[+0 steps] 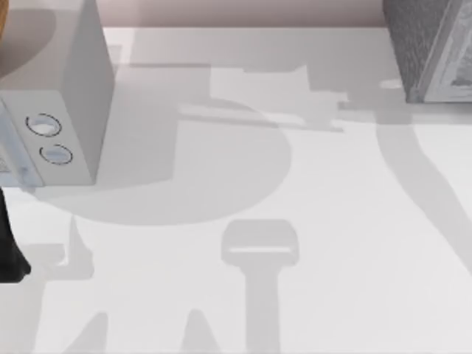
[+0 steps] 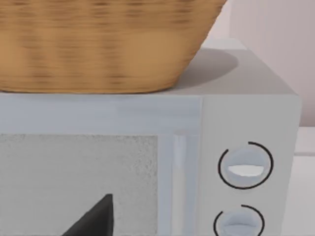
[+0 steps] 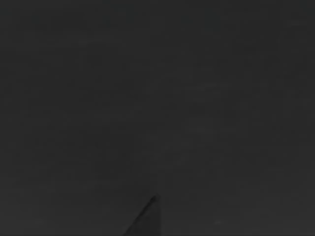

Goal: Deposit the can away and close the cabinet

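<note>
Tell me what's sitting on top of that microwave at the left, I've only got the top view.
Observer: In the left wrist view, a woven basket rests on the microwave.
Operator: What is that wrist camera facing?
Observer: The microwave's front, close up. Its pale speckled door panel lies beside the two dials.
Operator: And the right wrist view?
Observer: It is dark.
</note>
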### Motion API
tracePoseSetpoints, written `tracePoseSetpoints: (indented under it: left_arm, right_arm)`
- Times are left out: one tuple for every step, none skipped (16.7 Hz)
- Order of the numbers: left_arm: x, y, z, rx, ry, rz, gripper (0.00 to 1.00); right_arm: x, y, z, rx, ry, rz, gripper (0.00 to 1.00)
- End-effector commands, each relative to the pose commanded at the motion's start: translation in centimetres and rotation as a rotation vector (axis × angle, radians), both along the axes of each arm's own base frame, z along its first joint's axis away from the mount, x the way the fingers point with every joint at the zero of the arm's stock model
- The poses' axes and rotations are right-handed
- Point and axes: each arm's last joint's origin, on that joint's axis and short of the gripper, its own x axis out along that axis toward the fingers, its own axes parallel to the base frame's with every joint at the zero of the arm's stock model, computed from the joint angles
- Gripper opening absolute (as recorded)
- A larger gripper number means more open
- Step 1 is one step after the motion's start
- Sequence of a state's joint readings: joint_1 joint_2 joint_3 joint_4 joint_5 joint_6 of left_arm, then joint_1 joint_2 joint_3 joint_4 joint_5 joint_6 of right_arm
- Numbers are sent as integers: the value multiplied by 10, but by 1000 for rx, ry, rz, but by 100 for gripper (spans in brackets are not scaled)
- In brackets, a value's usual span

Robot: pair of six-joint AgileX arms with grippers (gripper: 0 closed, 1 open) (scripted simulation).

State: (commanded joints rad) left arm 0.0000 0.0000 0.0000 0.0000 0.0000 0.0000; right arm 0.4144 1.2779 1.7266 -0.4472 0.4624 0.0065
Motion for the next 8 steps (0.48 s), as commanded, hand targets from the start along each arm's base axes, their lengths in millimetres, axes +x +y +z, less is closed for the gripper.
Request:
tracePoseSetpoints:
  left_arm:
    - [0, 0, 0, 0, 0, 0, 100]
    - [0, 0, 0, 0, 0, 0, 100]
    - [0, 0, 0, 0, 0, 0, 100]
    - [0, 0, 0, 0, 0, 0, 100]
    - [0, 0, 0, 0, 0, 0, 100]
    - [0, 0, 0, 0, 0, 0, 100]
    - [0, 0, 0, 0, 0, 0, 100]
    - [0, 0, 0, 0, 0, 0, 100]
  right_arm:
    - [4, 0, 0, 0, 0, 1, 100]
    - [10, 1, 1, -1, 0, 2, 100]
    - [18, 1, 1, -1, 0, 3, 100]
    - [27, 1, 1, -1, 0, 3, 100]
    - [35, 1, 1, -1, 0, 2, 100]
    - [42, 0, 0, 0, 0, 1, 100]
    - [47, 0, 0, 0, 0, 0, 100]
    - [49, -1, 0, 0, 0, 0, 100]
